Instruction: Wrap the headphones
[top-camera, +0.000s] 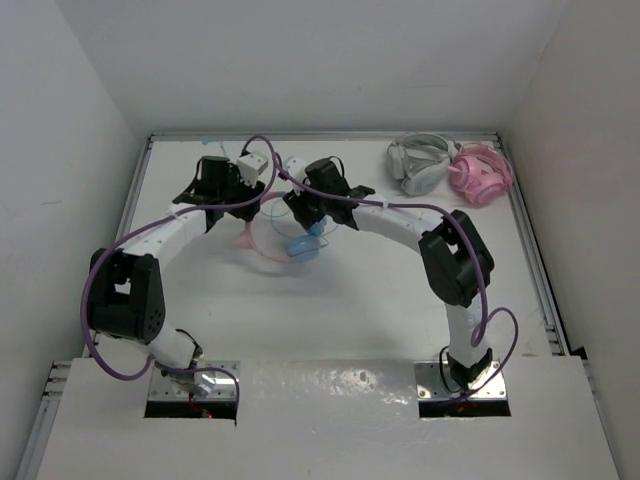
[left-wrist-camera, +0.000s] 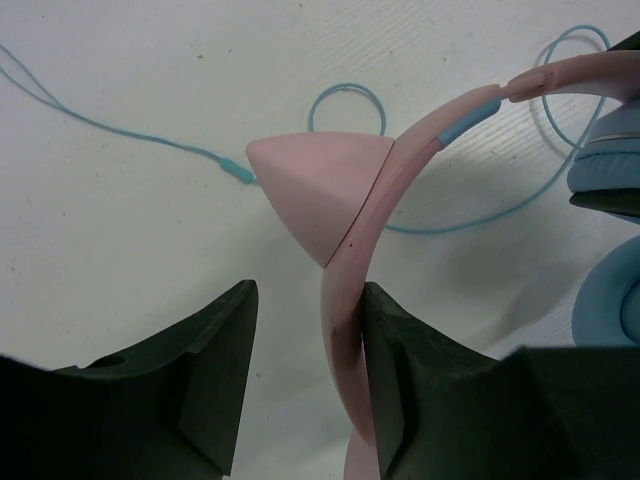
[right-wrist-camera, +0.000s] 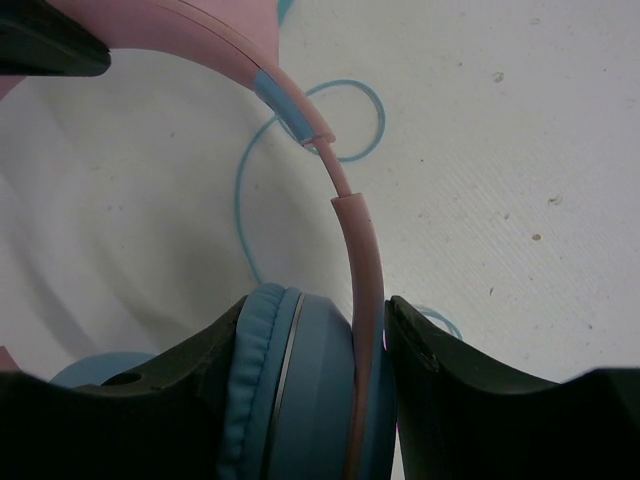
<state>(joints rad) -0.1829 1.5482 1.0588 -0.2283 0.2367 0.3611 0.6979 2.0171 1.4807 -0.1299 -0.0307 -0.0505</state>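
Centre: headphones (top-camera: 300, 245) showing pink headband (left-wrist-camera: 400, 170), light blue ear cups (right-wrist-camera: 300, 400) and cable (left-wrist-camera: 130, 133); far right: grey-white headphones (top-camera: 418, 165), all-pink headphones (top-camera: 480, 175).

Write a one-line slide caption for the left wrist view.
Open left gripper straddles pink headband of blue-cupped headphones; thin blue cable lies beyond.

I see a white table (top-camera: 330, 300) — a thin blue cable (left-wrist-camera: 345, 86) lies looped on it, and at its far right corner grey-white headphones (top-camera: 418, 163) sit just beside all-pink headphones (top-camera: 480, 175).

Left arm (top-camera: 165, 235) and right arm (top-camera: 405, 222) bowed inward; left tool (left-wrist-camera: 308, 300) agape, right tool (right-wrist-camera: 318, 310) clamped.
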